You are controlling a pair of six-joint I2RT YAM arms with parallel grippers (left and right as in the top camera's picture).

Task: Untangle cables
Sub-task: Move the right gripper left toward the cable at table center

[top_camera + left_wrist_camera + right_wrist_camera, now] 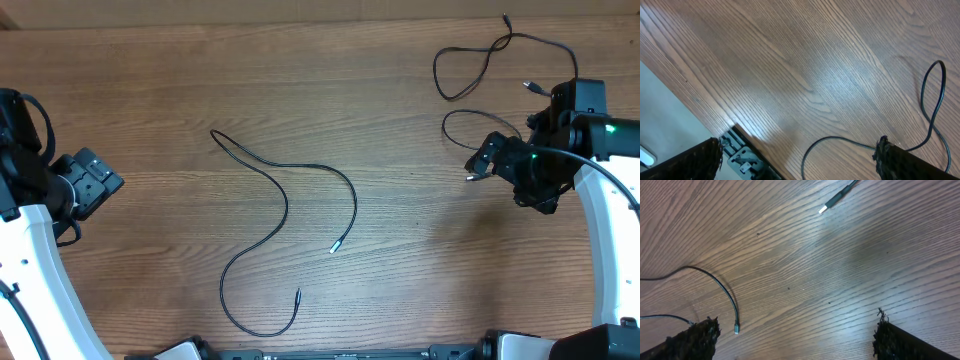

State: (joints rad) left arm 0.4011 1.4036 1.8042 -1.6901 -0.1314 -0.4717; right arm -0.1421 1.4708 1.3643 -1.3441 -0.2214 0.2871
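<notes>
Two groups of cord lie on the table point(400, 290). One long cable point(287, 200) sprawls alone, well away from the right gripper point(478, 160) toward the table's middle. The looped cables point(437, 75) sit just beside and just beyond that gripper. Both grippers are spread as wide as they go and carry nothing. The right wrist view shows bare wood between the fingers, and the left gripper point(100, 178) hangs farther from the right one than anything else in view.

We judge the long cable already free, so what remains is the loops by the right gripper. To do that well, we would close on one cord a little behind its small plug end point(736, 327), which lies near one finger of the right gripper, and not at a crossing. Then we would lift only slightly and draw it slowly toward open wood, so a snag shows before it tightens. If the loops drag along, the left gripper could come over and pin them.

Part of the looped cables runs under the right arm point(600, 230), so we cannot tell how many cords there are, or whether they truly cross. The left wrist view gives only a bend of cord, cut off by the frame and one finger. We take it for the long cable.
</notes>
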